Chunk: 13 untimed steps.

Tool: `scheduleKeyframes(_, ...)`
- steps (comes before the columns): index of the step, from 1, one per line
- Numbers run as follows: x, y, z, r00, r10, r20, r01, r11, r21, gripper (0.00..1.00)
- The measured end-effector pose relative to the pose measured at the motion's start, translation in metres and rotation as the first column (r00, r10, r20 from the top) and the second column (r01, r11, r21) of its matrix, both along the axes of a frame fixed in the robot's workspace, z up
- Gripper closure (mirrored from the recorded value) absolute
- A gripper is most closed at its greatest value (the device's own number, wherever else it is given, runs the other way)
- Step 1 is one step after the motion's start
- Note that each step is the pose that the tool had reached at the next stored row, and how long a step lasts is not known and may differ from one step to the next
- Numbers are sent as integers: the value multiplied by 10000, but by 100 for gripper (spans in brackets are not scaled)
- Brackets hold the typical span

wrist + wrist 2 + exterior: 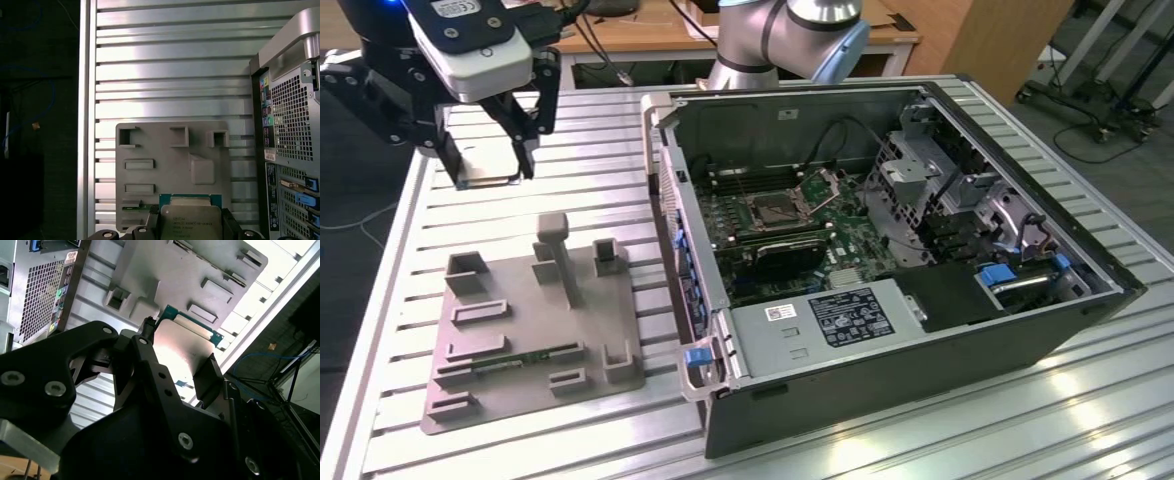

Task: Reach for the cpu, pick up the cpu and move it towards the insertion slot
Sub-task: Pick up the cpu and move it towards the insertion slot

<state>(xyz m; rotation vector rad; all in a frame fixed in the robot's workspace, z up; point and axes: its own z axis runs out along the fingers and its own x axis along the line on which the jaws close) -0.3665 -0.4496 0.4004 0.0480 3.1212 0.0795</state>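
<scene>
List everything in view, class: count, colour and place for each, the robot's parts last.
table: one, silver, under everything.
computer case: one, dark grey, open, exterior view's right.
insertion slot: one, dark, shiny-framed, inside the case.
tray: one, grey, on the table beside the case.
memory stick: one, green, in the tray.
cpu: one, silver-topped, held above the table.
gripper: one, black, shut on the cpu.
arm: one, grey, behind the case.

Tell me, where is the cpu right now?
At the exterior view's left, the cpu is held in the gripper above the slatted table, near the grey tray.
</scene>
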Motion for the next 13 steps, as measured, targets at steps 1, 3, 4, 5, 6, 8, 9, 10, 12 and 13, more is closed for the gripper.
scheduleKeyframes(1, 6, 0, 0, 10000, -1, 0, 1, 10000, -1, 45)
scheduleKeyframes(3, 23, 0, 0, 10000, -3, -1, 3, 10000, -1, 45)
scheduleKeyframes(4, 33, 0, 1, 10000, -5, -1, 5, 10000, -1, 45)
scheduleKeyframes(5, 45, 0, 0, 10000, -7, 0, 7, 10000, 0, 45)
scheduleKeyframes(6, 55, 0, 0, 10000, -9, 1, 9, 10000, 1, 45)
scheduleKeyframes(8, 74, 0, 1, 10000, -12, -1, 12, 10000, -1, 45)
scheduleKeyframes(9, 81, 0, 0, 10000, -14, 0, 14, 10000, 0, 45)
scheduleKeyframes(10, 82, 0, 0, 10000, -14, 0, 14, 10000, 0, 45)
scheduleKeyframes(12, 80, 0, 1, 10000, -15, -2, 15, 10000, -2, 45)
scheduleKeyframes(13, 78, 0, 1, 10000, -14, -2, 14, 10000, -2, 45)
